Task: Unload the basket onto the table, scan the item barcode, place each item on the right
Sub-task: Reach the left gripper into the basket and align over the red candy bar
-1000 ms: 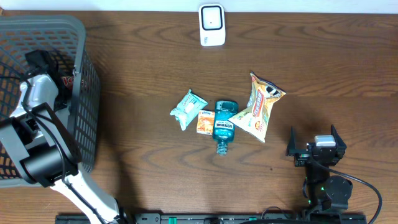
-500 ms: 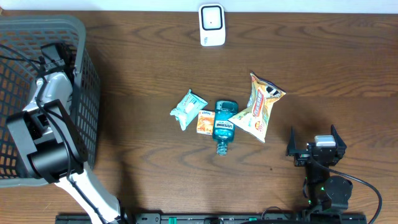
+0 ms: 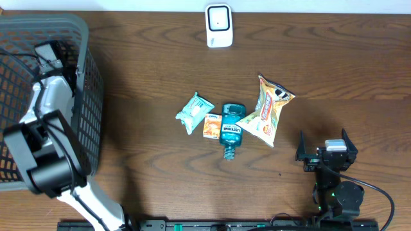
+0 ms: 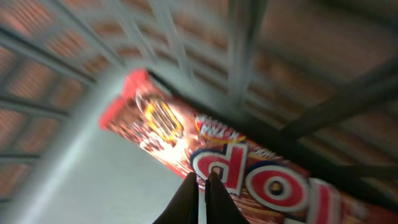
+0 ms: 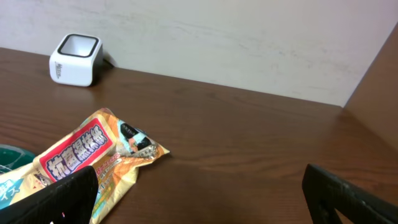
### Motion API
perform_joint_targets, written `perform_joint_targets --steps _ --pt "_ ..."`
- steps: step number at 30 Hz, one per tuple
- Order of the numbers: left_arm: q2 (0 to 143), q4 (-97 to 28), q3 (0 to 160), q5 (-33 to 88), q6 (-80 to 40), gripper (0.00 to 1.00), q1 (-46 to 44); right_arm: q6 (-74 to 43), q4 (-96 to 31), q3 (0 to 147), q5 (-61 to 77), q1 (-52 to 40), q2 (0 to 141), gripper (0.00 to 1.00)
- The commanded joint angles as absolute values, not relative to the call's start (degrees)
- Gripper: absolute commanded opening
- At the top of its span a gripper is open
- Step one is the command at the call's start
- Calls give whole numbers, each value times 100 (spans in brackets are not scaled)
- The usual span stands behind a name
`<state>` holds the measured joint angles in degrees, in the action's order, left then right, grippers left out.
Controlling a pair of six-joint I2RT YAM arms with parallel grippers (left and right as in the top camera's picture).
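Reaching into the grey mesh basket (image 3: pixel 83 96) at the counter's left end, the left gripper (image 4: pixel 200 182) points down at a red snack packet (image 4: pixel 249 168) lying inside, close to the mesh wall. Its jaws are pressed together, tips on or just above the wrapper. The wrist view is blurred, so I can't tell if any film is pinched.

Judgement: item not secured yet. To do it well:
- Spread the jaws and straddle a packet edge.
- Close on the crimp, not the puffed middle.
- Lift straight up clear of the rim, minding the mesh.
- Carry it to the white scanner (image 3: pixel 218 27) at the far edge, barcode side toward its window. No barcode is visible now.

Right gripper (image 3: pixel 324 146) sits at the near right, jaws spread wide, holding nothing.

Counter (image 3: pixel 334 70): dark brown wood grain, flat. Bunched together mid-counter are a yellow chip bag (image 3: pixel 266 110), teal mouthwash bottle (image 3: pixel 231 131), mint pouch (image 3: pixel 192 110) and small orange box (image 3: pixel 212 126). Plain pale wall (image 5: pixel 236 43) behind.
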<state>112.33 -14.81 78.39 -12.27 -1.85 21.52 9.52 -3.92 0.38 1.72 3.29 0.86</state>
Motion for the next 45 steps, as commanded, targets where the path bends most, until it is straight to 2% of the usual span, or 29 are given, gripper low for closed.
perform_joint_targets --steps 1,18,25,34,38,45 --pt "10822 -1317 7859 -1199 -38 8 2141 993 -414 32 185 285 82 99" --pt "11631 -561 7808 -285 40 7 2152 993 -412 32 185 285 82 99" --pt "12011 -628 7782 89 -3 7 2152 993 -412 32 185 285 82 99" --pt "12147 -1433 7642 36 -34 7 2191 993 -414 32 183 285 82 99" --pt "12138 -2036 7642 -755 -1033 7 2311 993 -412 32 185 285 82 99" --pt "12036 -2956 7644 -823 -2060 7 2484 993 -412 32 185 285 82 99"
